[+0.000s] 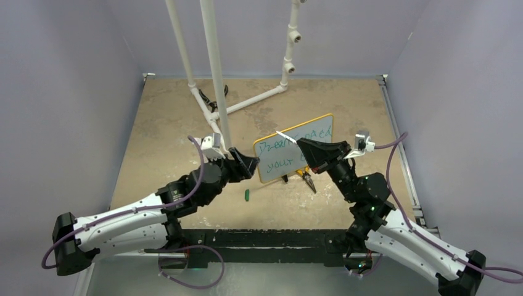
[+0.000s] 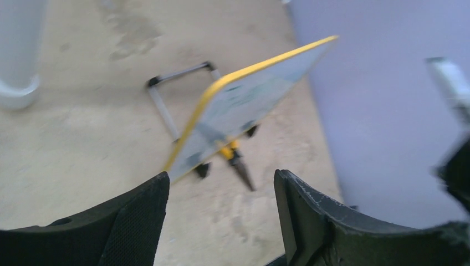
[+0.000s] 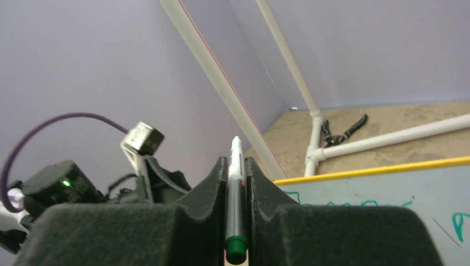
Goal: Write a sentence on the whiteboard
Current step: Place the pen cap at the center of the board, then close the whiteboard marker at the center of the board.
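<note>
Left pincer (image 2: 221, 183) gapes empty just beside the left edge of the whiteboard (image 2: 249, 105), which stands propped on the tabletop (image 1: 172, 123) between both arms. Right pincer (image 3: 236, 166) is clamped tight on a green marker (image 3: 235, 205) before the whiteboard's right half, near the sentence (image 1: 271, 147).

Whiteboard (image 2: 244, 102) stands tilted beyond the left gripper (image 2: 221, 185); jaws apart, holding nothing.

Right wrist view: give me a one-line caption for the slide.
Right hand shut on a marker near the whiteboard, green lettering partly visible, white pipes behind.
</note>
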Motion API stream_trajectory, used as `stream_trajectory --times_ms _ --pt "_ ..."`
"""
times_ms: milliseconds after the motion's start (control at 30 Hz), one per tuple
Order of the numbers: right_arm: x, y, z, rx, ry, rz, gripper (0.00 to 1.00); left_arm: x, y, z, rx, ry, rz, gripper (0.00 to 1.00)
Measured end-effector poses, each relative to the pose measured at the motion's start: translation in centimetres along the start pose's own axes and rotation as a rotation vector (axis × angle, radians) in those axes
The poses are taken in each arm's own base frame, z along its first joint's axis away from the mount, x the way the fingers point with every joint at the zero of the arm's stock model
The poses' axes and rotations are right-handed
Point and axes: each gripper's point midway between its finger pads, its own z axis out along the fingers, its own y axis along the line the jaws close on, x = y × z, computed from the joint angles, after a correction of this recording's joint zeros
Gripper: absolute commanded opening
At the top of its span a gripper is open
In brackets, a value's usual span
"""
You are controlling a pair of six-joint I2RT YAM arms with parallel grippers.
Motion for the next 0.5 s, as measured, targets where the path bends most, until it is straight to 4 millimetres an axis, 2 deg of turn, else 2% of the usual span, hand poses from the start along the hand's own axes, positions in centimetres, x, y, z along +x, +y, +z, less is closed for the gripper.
stream_trajectory --times_ms 133,267,400,500 --pt "-0.7 0.8 0.8 -0.034 -0.043 0.020 0.00 -3.9 -7.5 -1.3 0.268 -0.065 -0.018 0.70" --pt "-1.3 1.9 1.2 -0.082 -0.072 0.058 0.00 -6.2 -13.6 -1.9 0.468 -0.109 -0.025 0.71" --pt "-1.8 2.8 1.1 -0.125 -0.092 0.097 0.00 -6.6 -17.0 -2.0 0.594 -0.125 -0.030 0.71" --pt "-2.1 3.3 1.0 -0.147 -0.104 0.120 0.00 -6.7 -18.0 -2.1 0.642 -0.136 -0.037 0.71"
